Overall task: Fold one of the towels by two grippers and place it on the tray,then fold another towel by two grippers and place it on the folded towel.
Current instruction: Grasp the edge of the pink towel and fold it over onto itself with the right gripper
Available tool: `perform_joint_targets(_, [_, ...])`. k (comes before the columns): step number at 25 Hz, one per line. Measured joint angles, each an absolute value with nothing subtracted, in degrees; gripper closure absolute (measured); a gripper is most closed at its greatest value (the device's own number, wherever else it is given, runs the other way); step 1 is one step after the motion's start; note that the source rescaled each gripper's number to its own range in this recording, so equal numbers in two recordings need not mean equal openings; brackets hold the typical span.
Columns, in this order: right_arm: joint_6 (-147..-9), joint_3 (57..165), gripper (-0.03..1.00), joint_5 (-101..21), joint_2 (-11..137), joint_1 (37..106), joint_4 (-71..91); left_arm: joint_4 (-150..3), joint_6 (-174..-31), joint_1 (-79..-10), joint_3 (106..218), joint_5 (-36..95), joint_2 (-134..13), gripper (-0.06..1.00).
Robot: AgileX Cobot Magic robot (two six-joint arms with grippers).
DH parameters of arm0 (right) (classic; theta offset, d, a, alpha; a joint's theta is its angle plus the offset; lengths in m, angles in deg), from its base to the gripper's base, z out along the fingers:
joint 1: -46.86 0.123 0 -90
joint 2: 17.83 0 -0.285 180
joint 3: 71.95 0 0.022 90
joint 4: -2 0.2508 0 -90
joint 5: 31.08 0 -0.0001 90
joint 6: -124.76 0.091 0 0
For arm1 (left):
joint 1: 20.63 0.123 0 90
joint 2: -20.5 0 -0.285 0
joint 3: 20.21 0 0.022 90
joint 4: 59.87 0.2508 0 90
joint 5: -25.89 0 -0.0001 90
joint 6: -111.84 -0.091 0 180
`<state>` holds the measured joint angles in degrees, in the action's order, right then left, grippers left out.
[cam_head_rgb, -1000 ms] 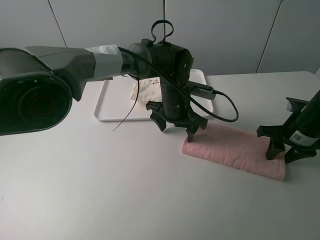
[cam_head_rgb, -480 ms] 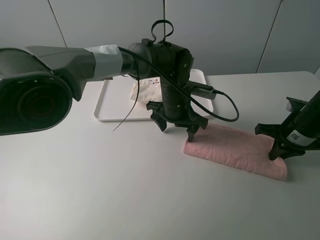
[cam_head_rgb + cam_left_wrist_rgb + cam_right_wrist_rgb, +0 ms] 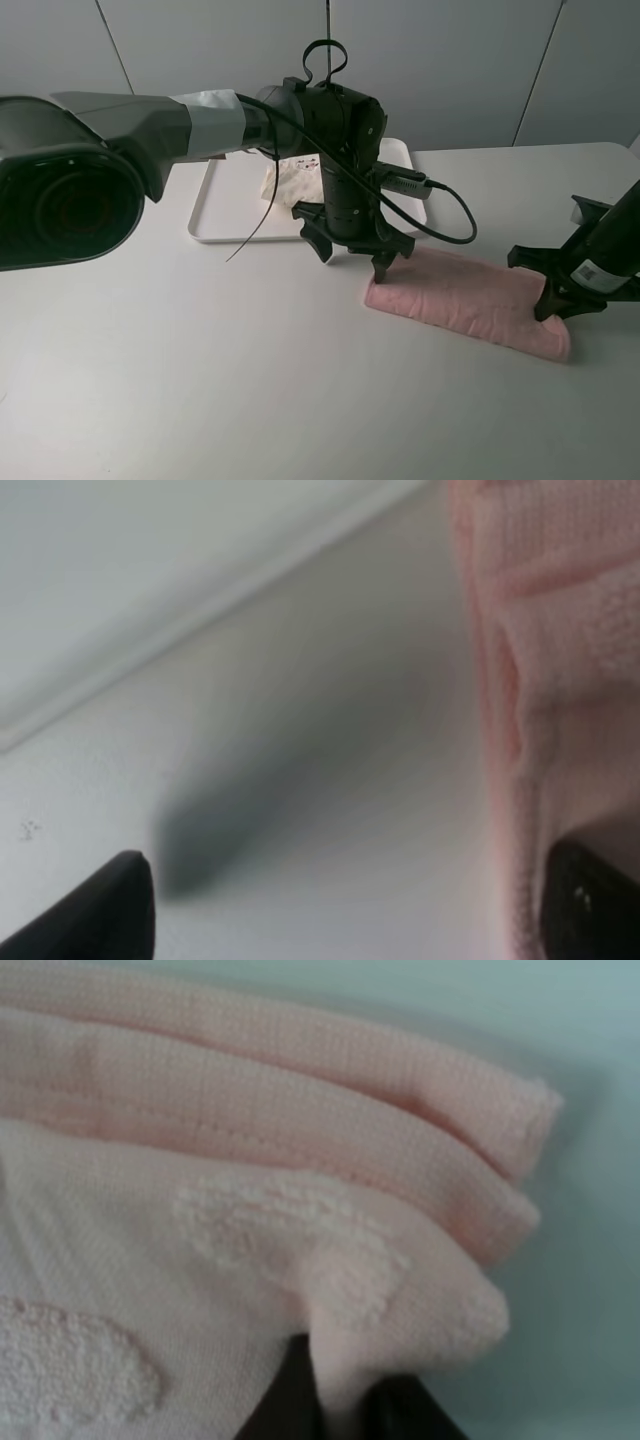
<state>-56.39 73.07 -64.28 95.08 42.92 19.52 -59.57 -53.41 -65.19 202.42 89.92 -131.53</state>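
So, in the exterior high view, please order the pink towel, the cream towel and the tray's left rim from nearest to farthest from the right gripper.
From the right gripper:
1. Pink towel: pinched at its right end.
2. Cream towel: on the tray, behind the left arm.
3. Tray's left rim: far left.

The pink towel (image 3: 465,304) is soft terry cloth, matt, with a fine woven grain and raised looped patches (clearest in the right wrist view (image 3: 290,1230)), its stitched hems layered at the edge. Beyond it, the tray (image 3: 228,232) looks like smooth white plastic with a faint sheen. On the tray lies the cream towel (image 3: 290,180), matt cloth. The table (image 3: 200,380) under the pink towel is smooth, matt white. Both grippers (image 3: 352,250) (image 3: 560,290) look like matt black plastic.
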Motion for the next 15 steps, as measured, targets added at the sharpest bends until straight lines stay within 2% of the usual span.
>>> perform_joint_targets(10, [-59.1,73.0,0.93,-68.1,85.3,42.9,23.2,-59.6,-53.4,-65.2,202.4,90.0,-131.5,-0.04])
perform_joint_targets(15, [-62.8,72.9,0.93,-69.8,81.9,42.9,30.0,-59.6,-53.4,-65.2,202.4,90.0,-131.5,-0.04])
